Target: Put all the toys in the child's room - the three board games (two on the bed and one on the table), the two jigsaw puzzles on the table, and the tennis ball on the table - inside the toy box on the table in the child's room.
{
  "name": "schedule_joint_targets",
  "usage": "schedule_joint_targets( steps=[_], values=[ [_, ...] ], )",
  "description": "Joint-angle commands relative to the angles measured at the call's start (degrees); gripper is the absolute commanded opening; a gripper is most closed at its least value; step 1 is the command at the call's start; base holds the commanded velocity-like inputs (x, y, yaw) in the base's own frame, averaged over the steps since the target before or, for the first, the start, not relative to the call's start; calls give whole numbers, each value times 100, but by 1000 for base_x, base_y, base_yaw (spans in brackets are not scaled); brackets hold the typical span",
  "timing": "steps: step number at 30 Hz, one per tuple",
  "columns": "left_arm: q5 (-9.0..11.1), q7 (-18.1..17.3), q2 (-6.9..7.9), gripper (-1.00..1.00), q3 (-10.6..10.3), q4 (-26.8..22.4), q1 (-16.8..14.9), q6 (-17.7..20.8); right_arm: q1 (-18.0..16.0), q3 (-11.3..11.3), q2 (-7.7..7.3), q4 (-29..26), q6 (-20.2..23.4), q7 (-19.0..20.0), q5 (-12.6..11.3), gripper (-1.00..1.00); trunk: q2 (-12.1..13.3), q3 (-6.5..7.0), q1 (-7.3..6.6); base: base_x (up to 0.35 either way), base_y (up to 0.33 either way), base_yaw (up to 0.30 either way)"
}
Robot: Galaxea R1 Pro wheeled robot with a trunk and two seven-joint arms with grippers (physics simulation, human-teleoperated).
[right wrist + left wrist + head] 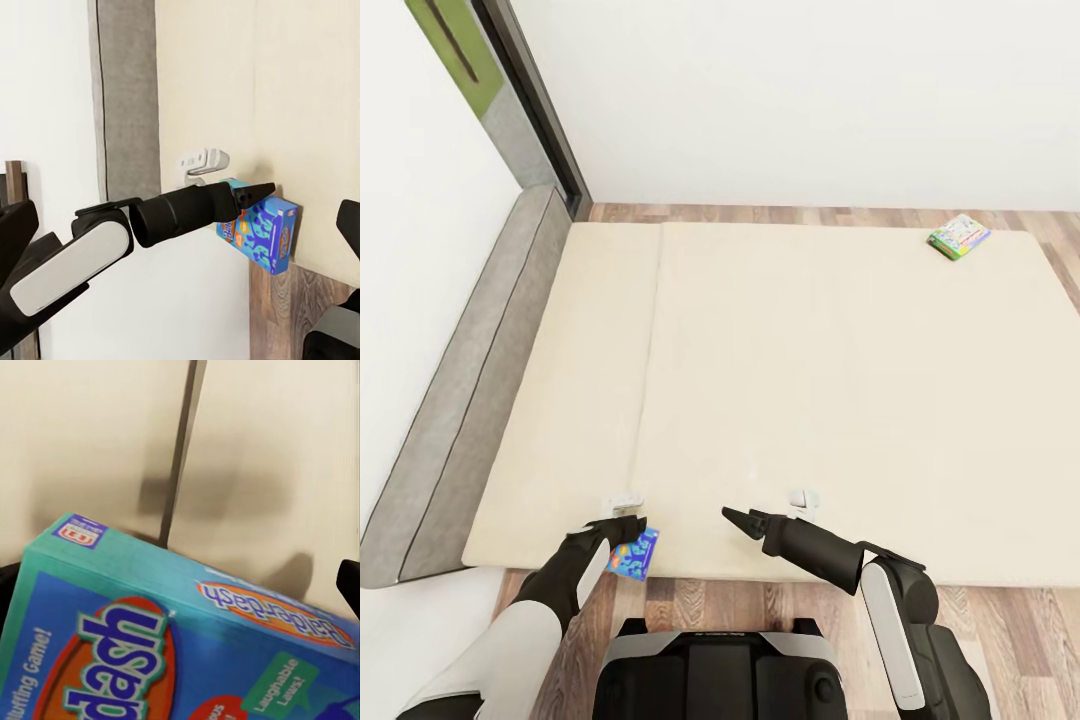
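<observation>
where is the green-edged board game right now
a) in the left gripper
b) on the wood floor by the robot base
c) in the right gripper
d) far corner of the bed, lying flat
d: the green-edged board game lies flat near the far corner of the bed, well away from both arms; the left gripper is at the blue board game instead.

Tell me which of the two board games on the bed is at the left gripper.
The blue-purple board game, at the bed's near edge, is right at the left gripper. The green-edged board game lies far away at the opposite corner.
</observation>
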Motion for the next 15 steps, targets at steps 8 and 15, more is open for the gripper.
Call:
schedule_joint_targets(
  steps=[8,15],
  values=[
    [6,5,-6,100,27,-13,-2,35,-3,-13,2,-2,32,26,5,100,-6,-4,2,0,-6,0],
    [6,-1,-6,100,27,-12,-3,35,-3,-8,5,-4,30,26,5,100,-6,-4,2,0,0,0]
  ],
)
